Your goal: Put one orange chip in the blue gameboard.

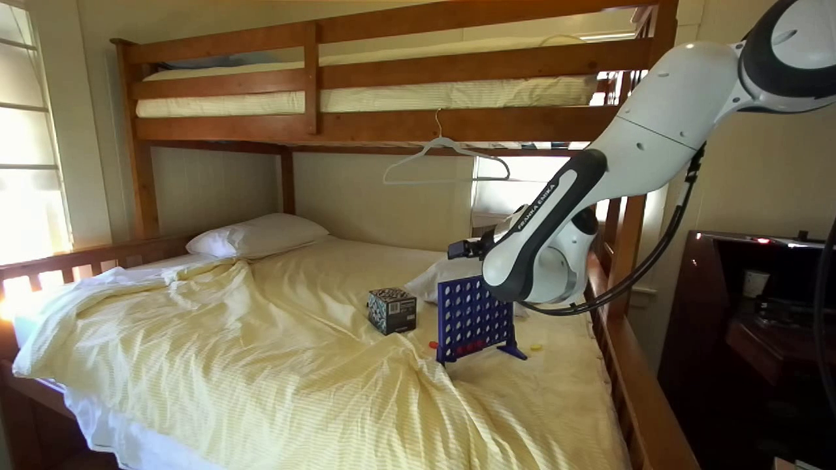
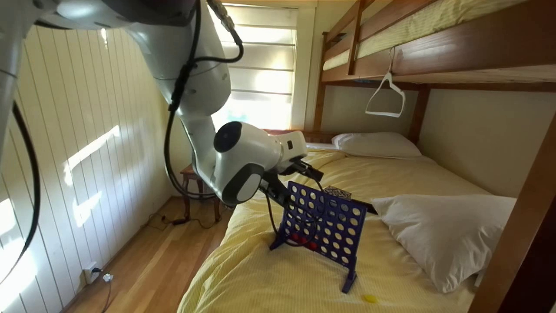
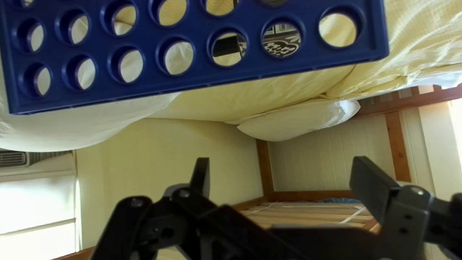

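I read the gameboard (image 3: 196,29) as smooth plastic with a satin look. The blanket (image 1: 294,365) is crinkled matt cloth, the pillow (image 2: 447,230) smoother cloth, also matt. The bunk bed (image 1: 385,125) is glossy varnished wood, the floor (image 2: 152,269) smooth wood, faintly shiny. My arm (image 1: 653,130) is smooth and glossy; the end effector (image 3: 280,166) looks matt, metal or plastic, I can't tell.

Strong daylight, with windows (image 1: 23,215) burnt towards white in every view.
In an exterior view glare spills over the edge of the bed (image 1: 215,365) nearest the brightest one, soft shadows follow the creases, and the dark wooden furniture (image 1: 682,326) past the opposite edge sinks into gloom; in an exterior view hard patches of sun lie on the panelled wall (image 2: 89,150). In the wrist view the gripper (image 3: 281,164) is dark and out of focus, the blue gameboard (image 3: 196,29) crisper.
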